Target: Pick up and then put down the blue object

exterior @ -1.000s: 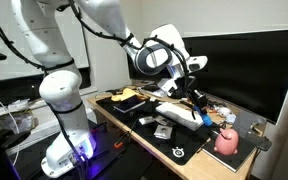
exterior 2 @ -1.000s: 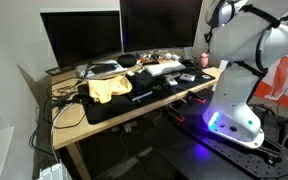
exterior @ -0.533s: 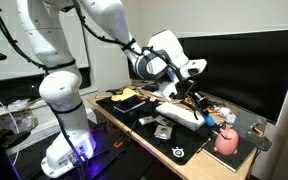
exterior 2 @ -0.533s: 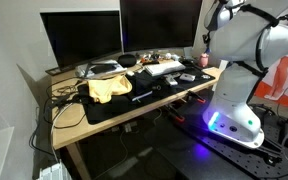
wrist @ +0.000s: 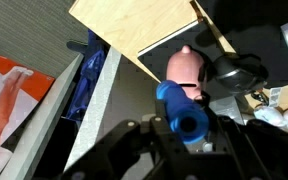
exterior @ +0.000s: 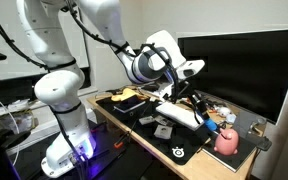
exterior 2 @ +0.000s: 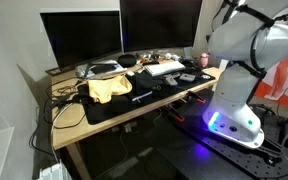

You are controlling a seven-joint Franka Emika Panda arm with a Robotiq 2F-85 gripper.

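In the wrist view the wooden desk (wrist: 134, 30) fills the top middle and right. Toward 6 o'clock of the frame the gripper (wrist: 187, 140) has its dark fingers drawn in narrowly around the blue object (wrist: 181, 108), which sits between the jaws, clear of the surface. At 12 o'clock from it, down on the desk, lies the pink rounded object (wrist: 187, 68), with a black item (wrist: 236, 72) at that object's 3 o'clock. In an exterior view the arm hangs above the desk near the white keyboard (exterior: 179, 114). The pick-up half looks done, with the object carried aloft. The put-down calls for a straight descent onto a bare patch away from the pink rounded object, then parting the fingers only once the object rests there.
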